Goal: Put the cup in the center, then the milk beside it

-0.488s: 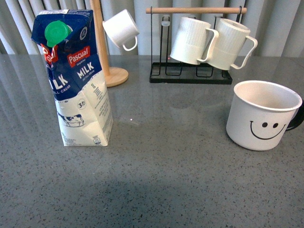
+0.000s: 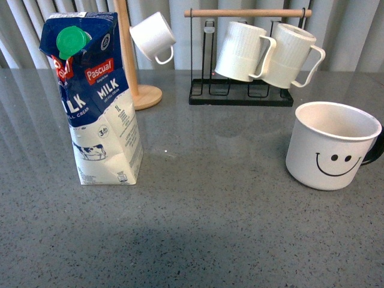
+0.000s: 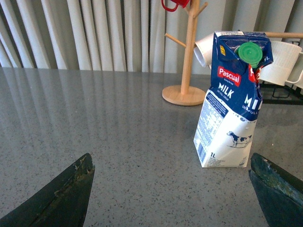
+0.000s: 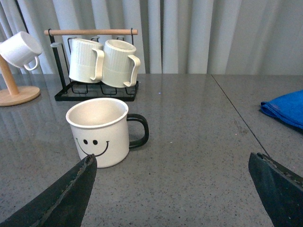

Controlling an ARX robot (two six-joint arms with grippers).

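Black-handled white smiley-face mug [image 4: 98, 130] stands upright just ahead of the nearer right gripper [image 4: 170, 158], empty with jaws wide apart, mug offset toward one finger.

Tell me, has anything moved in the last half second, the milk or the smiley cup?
Nothing visibly changed in the front view. The milk stands upright on the left and the cup on the right, both where they were and untouched.
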